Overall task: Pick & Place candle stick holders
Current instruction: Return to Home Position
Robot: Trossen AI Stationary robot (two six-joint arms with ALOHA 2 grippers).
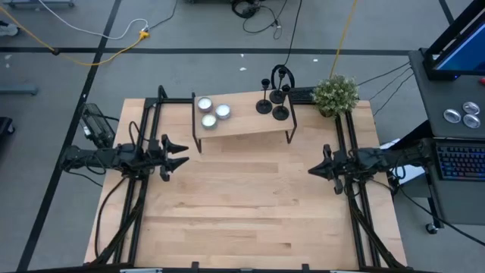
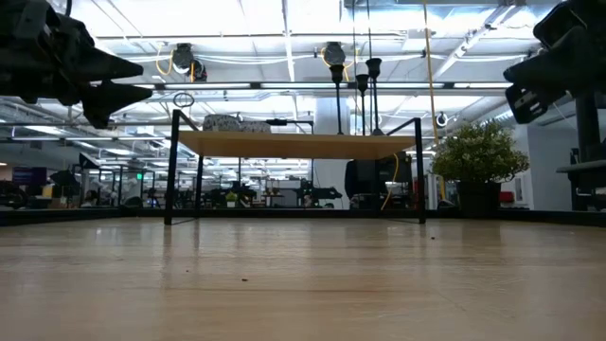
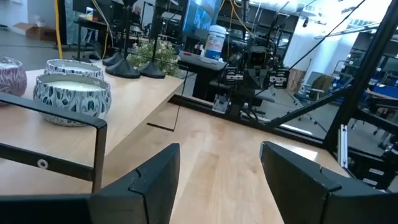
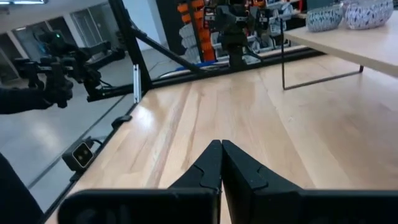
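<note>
Three black round-based candlestick holders [image 1: 281, 113] cluster at the right end of the small black-legged wooden shelf [image 1: 242, 125] from above; we see bare pale wooden table [image 1: 242, 205] open between both arms. At table level they stand toward the shelf's right edge. Left gripper [image 3: 219, 148], by the table's left edge, gapes apart; right gripper [image 4: 221, 144], opposite, is pressed together, empty.

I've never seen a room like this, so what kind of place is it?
Most likely a robot lab or workshop. The left arm and the right arm are mounted at a wooden table, loose cables run across the floor, and a keyboard sits on a desk beside it.
</note>
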